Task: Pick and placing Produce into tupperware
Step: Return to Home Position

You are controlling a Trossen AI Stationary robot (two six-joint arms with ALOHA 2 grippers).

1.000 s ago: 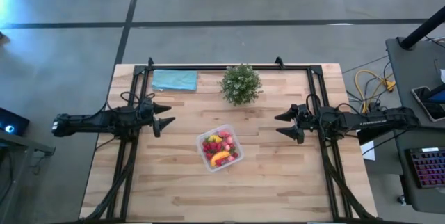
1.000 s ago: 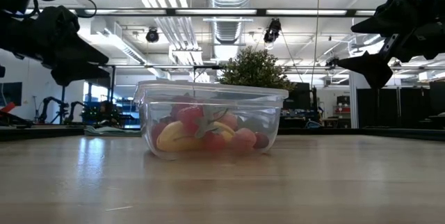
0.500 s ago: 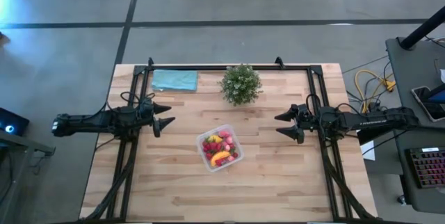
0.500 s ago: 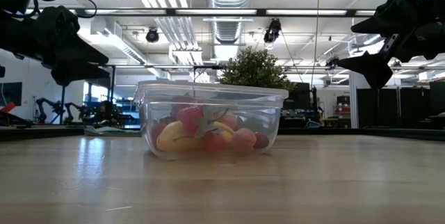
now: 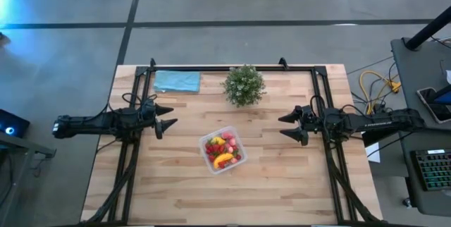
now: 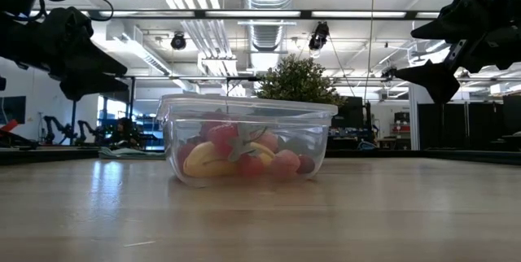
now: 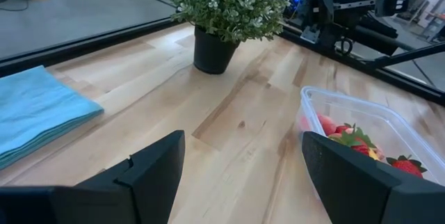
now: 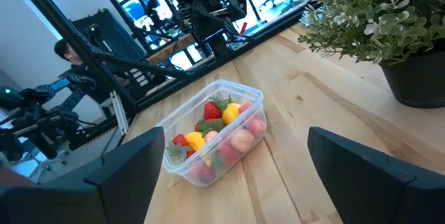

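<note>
The clear tupperware (image 5: 223, 151) stands on its base near the middle of the table, also seen in the low view as the tupperware (image 6: 247, 138). Inside lies the produce (image 5: 223, 151): red strawberry pieces, pink ones, a lemon and a yellow-orange banana (image 6: 203, 162). The right wrist view shows the same tupperware (image 8: 215, 131) and the left wrist view its corner (image 7: 358, 135). My left gripper (image 5: 168, 118) hovers open above the table's left side. My right gripper (image 5: 286, 126) hovers open above the right side. Both are well apart from the tupperware.
A bushy green potted plant (image 5: 244, 84) stands near the far edge, behind the tupperware. A flat teal cloth (image 5: 177, 81) lies at the far left corner. Bare wood (image 5: 232, 192) spreads along the near side. A person (image 8: 68, 50) shows beyond the table in the right wrist view.
</note>
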